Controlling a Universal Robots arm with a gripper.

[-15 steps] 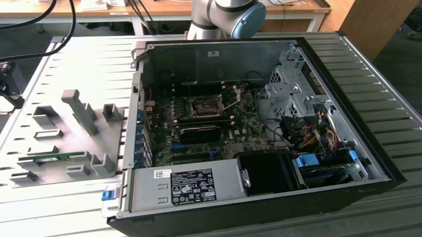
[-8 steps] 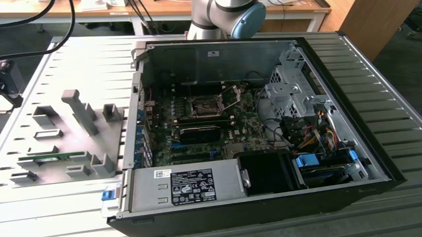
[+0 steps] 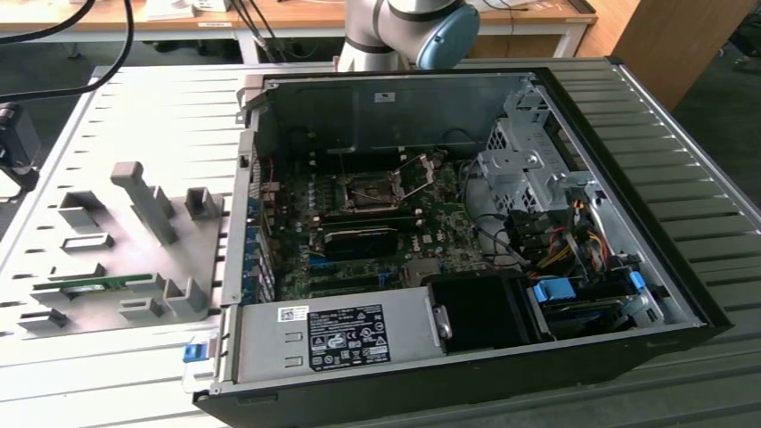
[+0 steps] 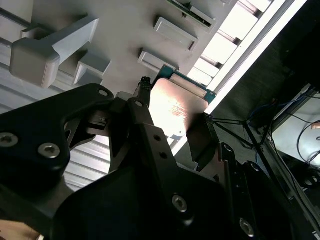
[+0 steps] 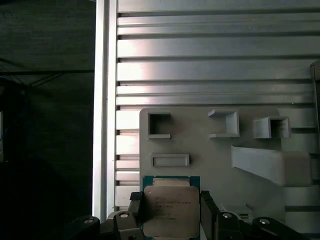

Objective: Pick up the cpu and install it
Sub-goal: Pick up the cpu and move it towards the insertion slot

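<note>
Silver-grey cpu (image 5: 168,202) clamped between the fingers of the robot's hand (image 5: 171,212) at the edge of the grey fixture plate (image 5: 210,162) on the counter (image 5: 200,50), the pick-up apparently under way, while the open motherboard socket (image 3: 363,190) will demand a level, square approach.

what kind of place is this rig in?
Likely a robotics lab bench: robot arm, open computer case, grey fixture plate, wooden desks behind. The gripper holds the cpu.

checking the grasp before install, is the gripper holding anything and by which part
The gripper holds the cpu, its fingers clamping two opposite side edges.
</note>
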